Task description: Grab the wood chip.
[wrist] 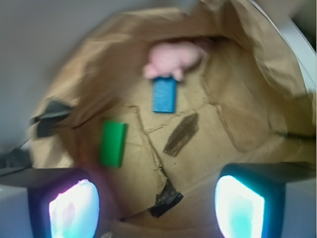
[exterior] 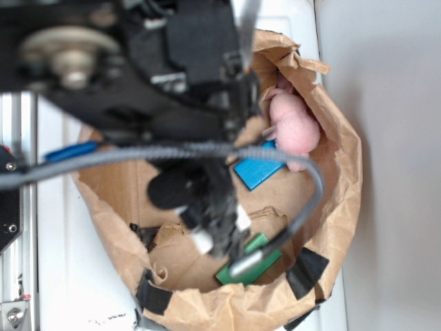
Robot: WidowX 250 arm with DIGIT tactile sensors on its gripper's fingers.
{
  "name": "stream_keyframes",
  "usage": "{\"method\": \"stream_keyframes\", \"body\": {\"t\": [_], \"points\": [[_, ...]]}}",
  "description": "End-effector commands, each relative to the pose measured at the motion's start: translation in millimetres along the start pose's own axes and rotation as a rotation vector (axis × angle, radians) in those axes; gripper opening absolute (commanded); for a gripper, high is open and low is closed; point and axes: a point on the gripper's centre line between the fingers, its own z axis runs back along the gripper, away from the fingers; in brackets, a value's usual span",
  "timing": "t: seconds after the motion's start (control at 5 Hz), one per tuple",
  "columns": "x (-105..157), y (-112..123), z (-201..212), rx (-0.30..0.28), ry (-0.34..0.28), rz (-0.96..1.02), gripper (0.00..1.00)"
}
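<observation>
Wood chip (wrist: 181, 134), a flat dark brown sliver with streaky grain, lies diagonally on the floor of the crumpled brown paper bag (wrist: 247, 114), between the smooth green rectangular block (wrist: 113, 144) and the smooth blue rectangular block (wrist: 165, 94), apart from both. The gripper (wrist: 156, 201) hangs above with fingers spread wide and nothing between them. This looks like the approach step; next it likely must centre over the chip, turn across its narrow width, and descend
</observation>
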Motion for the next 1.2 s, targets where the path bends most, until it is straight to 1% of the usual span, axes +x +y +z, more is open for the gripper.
{"method": "stream_keyframes", "body": {"t": [0.0,0.4,0.6,0.8,1.0], "points": [[6,27,-11,0.020,-0.116,0.145,1.00],[6,27,-11,0.020,-0.116,0.145,1.00],[2,33,-46,0.145,-0.171,0.161,1.00],[1,36,-66,0.110,-0.192,0.165,1.00],[3,32,-91,0.064,-0.205,0.213,1.00]]}}
